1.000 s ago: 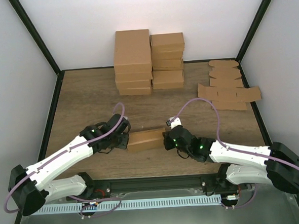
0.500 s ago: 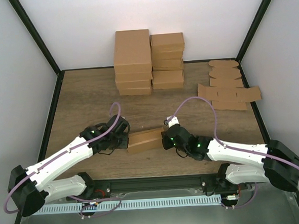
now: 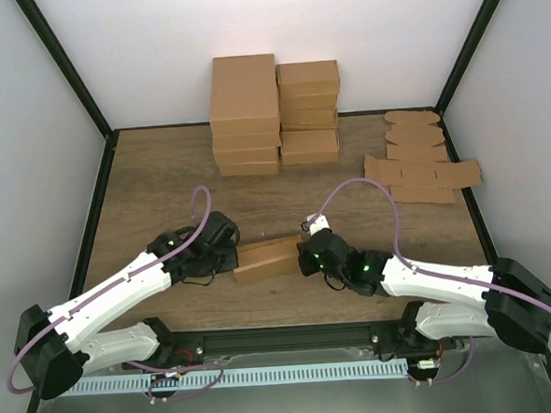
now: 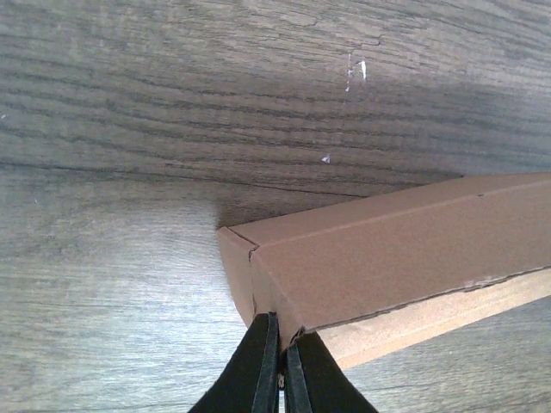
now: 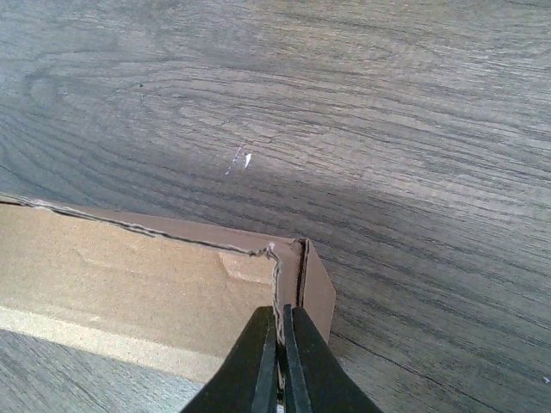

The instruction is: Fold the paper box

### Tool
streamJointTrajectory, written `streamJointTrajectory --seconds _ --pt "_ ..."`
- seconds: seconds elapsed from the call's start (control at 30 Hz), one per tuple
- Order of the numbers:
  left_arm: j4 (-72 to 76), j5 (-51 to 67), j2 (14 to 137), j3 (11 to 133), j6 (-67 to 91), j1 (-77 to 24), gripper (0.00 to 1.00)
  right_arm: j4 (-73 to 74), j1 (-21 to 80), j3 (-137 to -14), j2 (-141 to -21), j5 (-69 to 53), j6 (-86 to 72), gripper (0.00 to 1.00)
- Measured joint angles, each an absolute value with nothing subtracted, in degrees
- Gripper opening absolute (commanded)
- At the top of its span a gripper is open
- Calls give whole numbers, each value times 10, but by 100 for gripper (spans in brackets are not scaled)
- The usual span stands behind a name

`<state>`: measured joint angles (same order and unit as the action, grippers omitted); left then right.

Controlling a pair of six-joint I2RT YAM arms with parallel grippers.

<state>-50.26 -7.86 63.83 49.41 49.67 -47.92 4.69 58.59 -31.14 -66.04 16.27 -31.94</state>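
Note:
The paper box point(image 3: 268, 259) is a small brown carton, folded up and held above the wooden table between my two arms. My left gripper point(image 3: 232, 262) is shut on its left end; the left wrist view shows the black fingers point(image 4: 258, 370) pinching the corner wall of the box point(image 4: 387, 258). My right gripper point(image 3: 304, 258) is shut on its right end; the right wrist view shows the fingers point(image 5: 258, 366) clamped on a cardboard edge of the box point(image 5: 129, 284), next to the end flap point(image 5: 317, 288).
Two stacks of ready-made brown cartons point(image 3: 274, 113) stand at the back middle. Several flat brown blanks point(image 3: 420, 160) lie at the back right. Black frame rails run along the table's edges.
Both grippers have shifted slightly, the right one a little to the left, and the left arm's cable loop has moved. The box stays held between them.

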Motion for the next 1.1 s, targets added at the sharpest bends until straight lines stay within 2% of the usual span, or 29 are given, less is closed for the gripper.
streamJointTrajectory --seconds 0.6,1.1 --pt "-472 26 609 474 553 -404 4 44 586 -313 -665 160 -315 3" --pt "-458 24 598 448 534 -398 4 41 587 -319 -673 156 -310 5"
